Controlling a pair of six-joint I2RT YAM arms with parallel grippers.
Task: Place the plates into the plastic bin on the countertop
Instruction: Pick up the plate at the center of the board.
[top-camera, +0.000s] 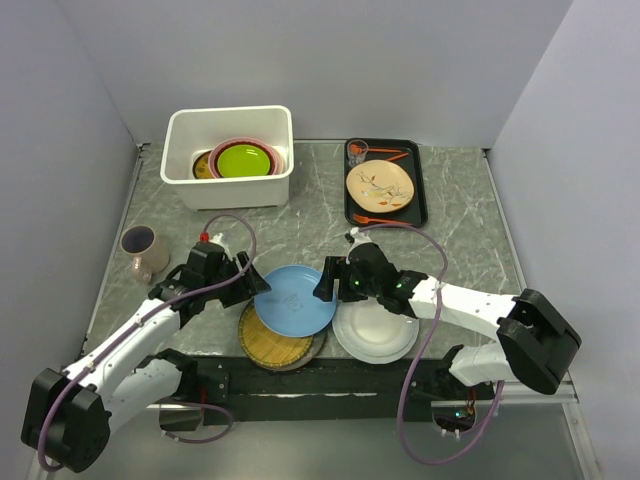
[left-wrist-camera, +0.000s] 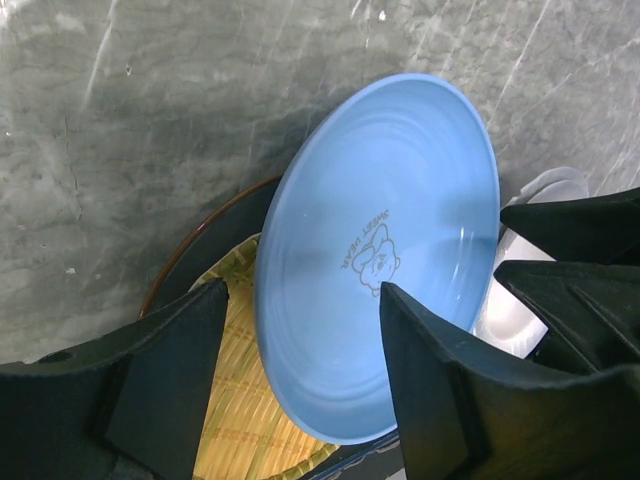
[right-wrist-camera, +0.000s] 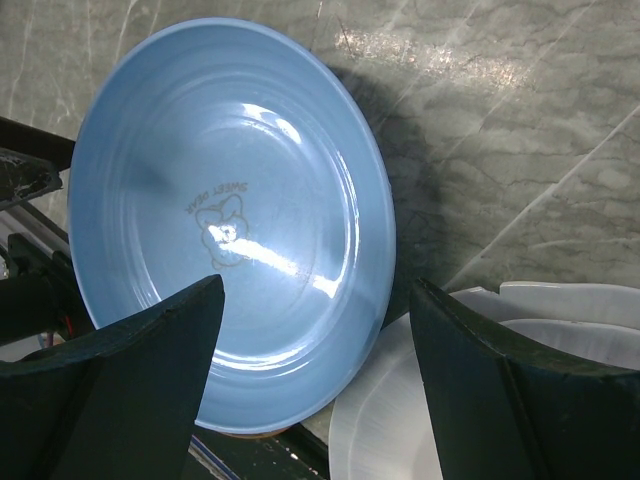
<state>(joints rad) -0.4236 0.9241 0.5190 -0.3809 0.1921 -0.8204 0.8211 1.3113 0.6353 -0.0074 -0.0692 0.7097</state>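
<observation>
Left gripper (left-wrist-camera: 302, 290) beside blue plate (left-wrist-camera: 380, 230)

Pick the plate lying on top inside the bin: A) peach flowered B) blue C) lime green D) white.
C: the lime green plate lies topmost inside the bin; the others lie outside it.

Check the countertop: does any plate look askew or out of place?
Yes. The blue plate lies tilted, propped on the brown gold-patterned plate instead of lying flat on the countertop.
</observation>
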